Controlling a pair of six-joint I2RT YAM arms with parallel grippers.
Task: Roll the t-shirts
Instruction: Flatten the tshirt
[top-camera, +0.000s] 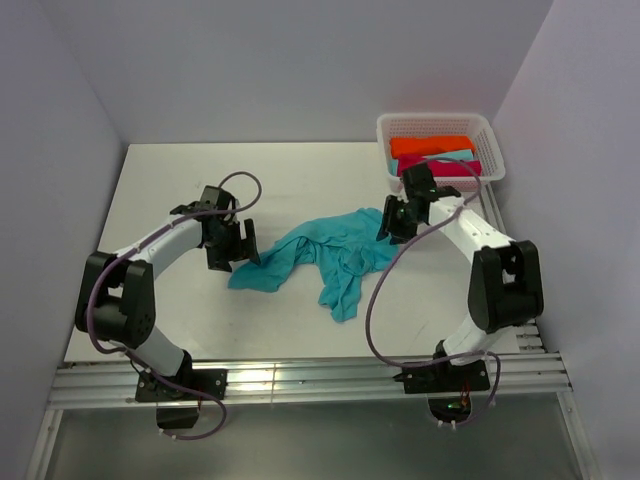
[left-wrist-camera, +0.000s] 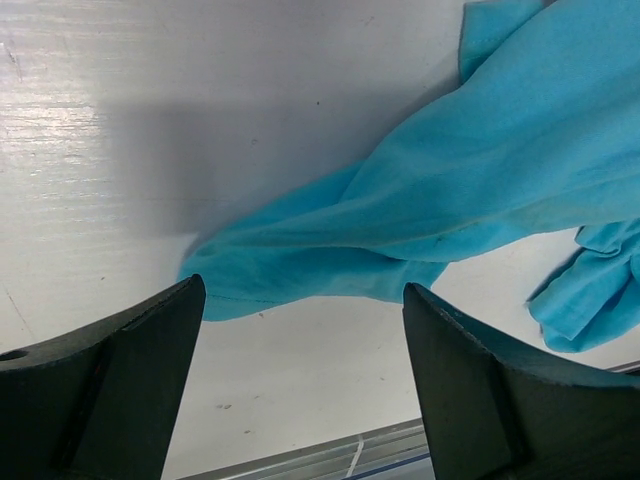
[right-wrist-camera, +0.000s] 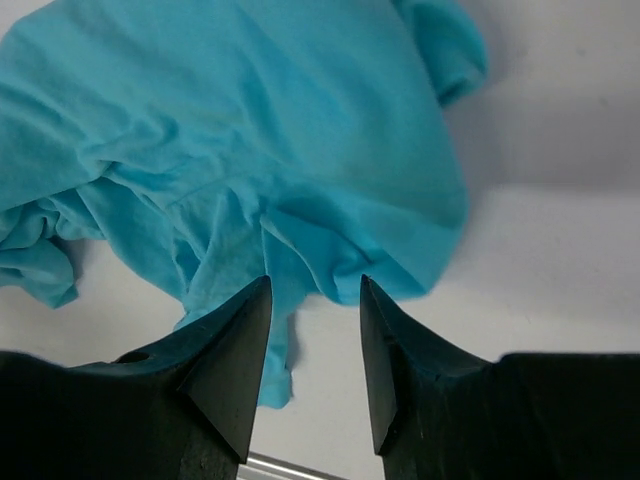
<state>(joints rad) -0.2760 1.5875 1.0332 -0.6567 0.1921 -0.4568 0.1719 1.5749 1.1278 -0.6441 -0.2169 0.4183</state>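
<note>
I take the turquoise t-shirt as my reference for everything. It lies crumpled and not flat on the white counter, so in my judgement the rolling has not begun and the shirt must first be spread.

Its long axis runs from the near-left to the far-right. One narrow end tapers toward the left, and a second flap hangs toward the near edge.

Beyond the far-right end of the shirt, close to it, stands the white basket. In it I see an orange t-shirt, a pale turquoise one and a magenta one, which look already made up.

The right claw is over the right border of the shirt, with its jaws apart by a medium gap. Cloth shows under them, but nothing is pinched between them.

The left claw is just beside the narrow left end, with its jaws wide apart and empty. The cloth tip lies directly ahead of it, and I cannot tell whether it touches.

So the shirt stretches between the two claws, and the left one is nearer. I think each should take its own end and pull along this axis.
</note>
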